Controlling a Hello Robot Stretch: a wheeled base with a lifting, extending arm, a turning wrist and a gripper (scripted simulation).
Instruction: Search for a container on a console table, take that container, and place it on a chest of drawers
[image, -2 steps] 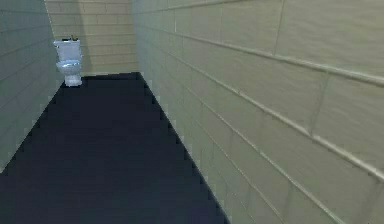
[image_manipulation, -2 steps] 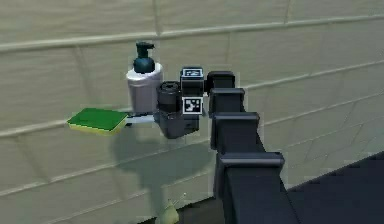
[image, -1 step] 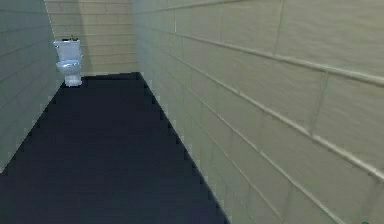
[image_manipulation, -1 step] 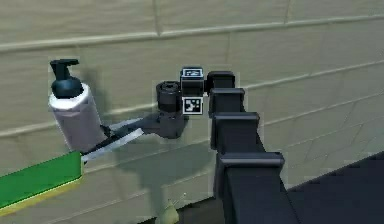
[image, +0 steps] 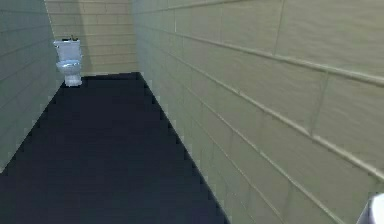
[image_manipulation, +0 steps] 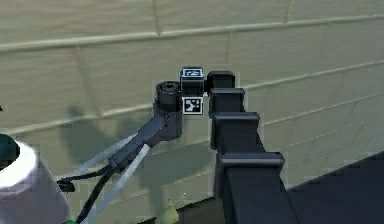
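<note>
— What's nearest the machine?
— Its arm, a dark bar reaching out toward the tiled wall. The end effector slants down from the arm's far end. Its thin fingers run toward a white rounded thing with a dark top, in the arm side view's lower left corner.
— Fingers apart or together? Is it carrying that?
— I can't tell either. Nor can I say the white rounded thing is the container. A white sliver sits at the forward view's bottom right corner, too.
— Any room to move?
— It's tight on the arm's side, where the tiled wall stands close beyond the arm. Ahead, a dark floor runs open as a narrow lane between that tiled wall on the right and a left wall. The lane ends at a white toilet at the far end.
</note>
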